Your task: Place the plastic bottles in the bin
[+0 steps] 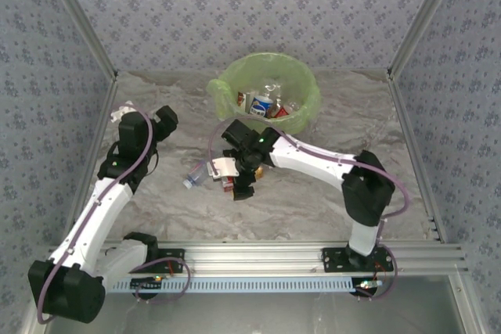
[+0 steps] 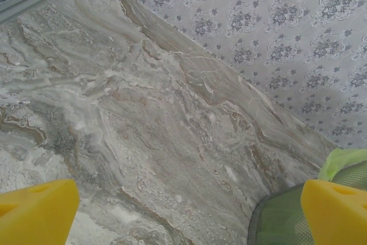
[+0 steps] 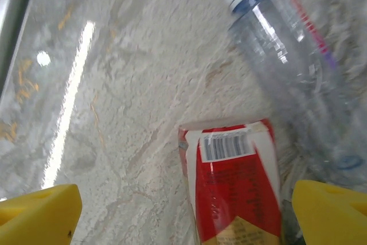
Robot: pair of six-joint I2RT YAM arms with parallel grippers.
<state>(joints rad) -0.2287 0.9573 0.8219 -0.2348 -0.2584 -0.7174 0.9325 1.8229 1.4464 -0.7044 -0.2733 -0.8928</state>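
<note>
Clear bottle [image 3: 287, 67]: see-through ribbed plastic, cylindrical, white screw cap above a blue neck ring. It lies on its side on the table [image 1: 196, 217], to the left of the bin's near side in the top view.
Red-labelled bottle [image 3: 235, 187]: glossy red wrap with a white panel and a black barcode, and a tan band lower down. It lies on the table just beside the clear bottle; whether the 2 touch, I cannot tell.
Bottles in the bin [image 1: 262, 105]: several piled together. 1 has a blue and white label and others show red; the exact count is unclear.
Bin [image 1: 227, 84]: round, pale green, lined with a crinkled translucent light green bag folded over the rim. It stands at the far middle of the table, by the back wall.
Right gripper [image 3: 183, 213]: yellow wedge-shaped fingertips spread wide. The red-labelled bottle lies between them, and nothing is pinched.
Left gripper [image 2: 186, 210]: yellow fingertips spread wide over bare table, holding nothing, with the bin's wall by its right fingertip.
Table surface: grey and beige marble-pattern sheet, slightly wrinkled, with shiny glare streaks in the right wrist view.
Walls [image 1: 250, 5]: grey-blue wallpaper with a repeating flower print, framed by aluminium bars.
</note>
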